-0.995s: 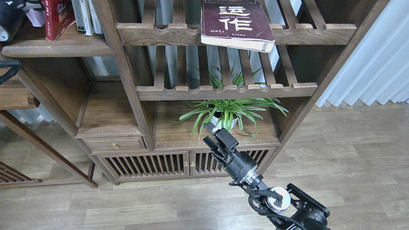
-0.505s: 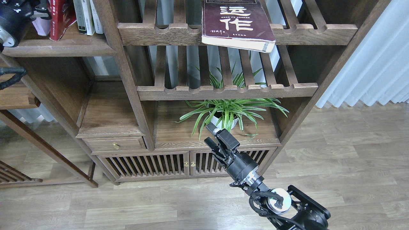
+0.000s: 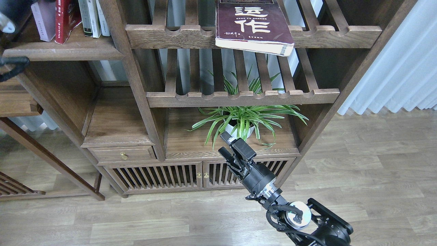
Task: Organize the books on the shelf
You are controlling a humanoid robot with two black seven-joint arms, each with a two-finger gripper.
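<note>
The thick maroon book (image 3: 253, 27) with white Chinese characters lies flat on the upper slatted rack, its near end hanging over the front rail. The pale lavender book (image 3: 43, 21) and the red book (image 3: 65, 20) stand side by side on the solid dark-brown shelf (image 3: 61, 52) at the top left; the red one leans slightly. Only a dark part of my left arm (image 3: 6, 15) shows in the top-left corner, and its fingers are out of frame. My right gripper (image 3: 226, 145) is open and empty, low in front of the cabinet, far below the maroon book.
Thin white- and grey-spined books (image 3: 93, 17) stand right of the red book. A potted spider plant (image 3: 244, 119) sits in the lower compartment just behind my right gripper. A second slatted rack (image 3: 239, 97) lies below the maroon book. White curtains (image 3: 399, 68) hang at the right.
My left arm has drawn back up and to the left, off the books. The lavender book now stands uncovered beside the red one. The right arm has barely moved.
</note>
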